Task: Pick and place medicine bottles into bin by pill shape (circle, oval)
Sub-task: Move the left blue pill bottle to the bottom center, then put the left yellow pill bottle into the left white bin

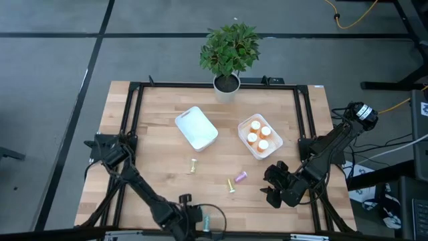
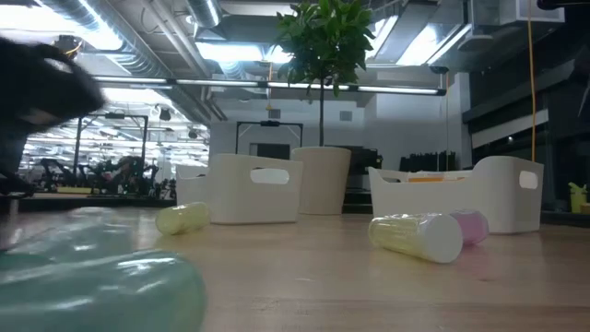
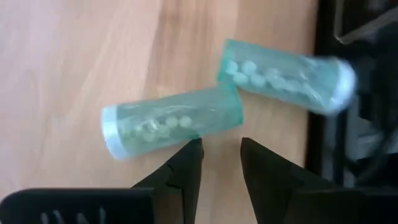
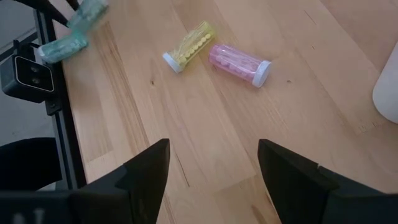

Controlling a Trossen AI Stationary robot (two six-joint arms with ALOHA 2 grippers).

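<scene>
From above, you see four orange white-capped bottles (image 1: 257, 136) inside the right white plastic bin (image 1: 275, 144), and yellow-green and purple bottles loose on the wooden tabletop (image 1: 154, 120). Left wrist: your left gripper (image 3: 220, 163) has its fingers parted, unloaded, beside two pale teal bottles (image 3: 171, 119). Right wrist: right gripper (image 4: 213, 168) fingers wide, holding nothing.

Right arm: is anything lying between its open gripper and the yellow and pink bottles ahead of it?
Nothing visible. Only bare table separates the right gripper from the yellow bottle and pink bottle, which lie on their sides, close together.
</scene>
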